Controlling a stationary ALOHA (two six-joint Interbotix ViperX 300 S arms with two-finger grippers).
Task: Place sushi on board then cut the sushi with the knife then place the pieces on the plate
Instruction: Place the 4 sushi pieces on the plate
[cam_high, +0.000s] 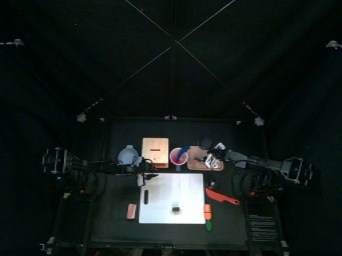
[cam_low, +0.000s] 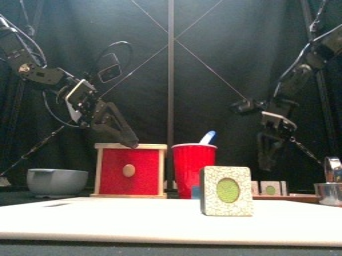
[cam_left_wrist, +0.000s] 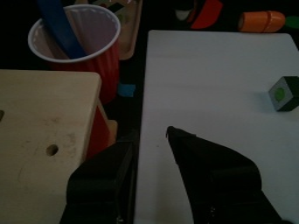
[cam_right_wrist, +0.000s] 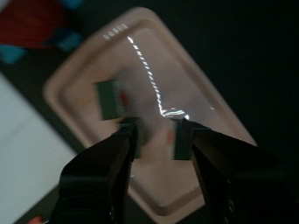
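Observation:
One dark green sushi piece (cam_high: 175, 210) (cam_low: 227, 190) (cam_left_wrist: 284, 94) stands on the white cutting board (cam_high: 174, 190) (cam_left_wrist: 216, 87). A blue knife (cam_low: 207, 137) (cam_left_wrist: 59, 22) sticks out of the red cup (cam_high: 178, 156) (cam_low: 194, 170) (cam_left_wrist: 76, 44). Behind the board's right side lies the pink tray (cam_high: 199, 158) (cam_right_wrist: 176, 83), with sushi pieces (cam_right_wrist: 111, 96) (cam_low: 271, 187) on it. My right gripper (cam_high: 214, 155) (cam_low: 267, 145) (cam_right_wrist: 156, 140) hangs over the tray, open, with a sushi piece showing between its jaws. My left gripper (cam_high: 144, 170) (cam_low: 114, 125) (cam_left_wrist: 149, 149) is open and empty above the board's back left edge, beside the wooden box (cam_high: 156, 155) (cam_left_wrist: 47, 122).
A blue-grey bowl (cam_low: 56, 181) sits at the left, next to the box's red drawer front (cam_low: 131, 170). A red toy knife and an orange toy carrot (cam_high: 221, 200) (cam_left_wrist: 263, 19) lie along the board's right edge, and a pink toy food lies left of it.

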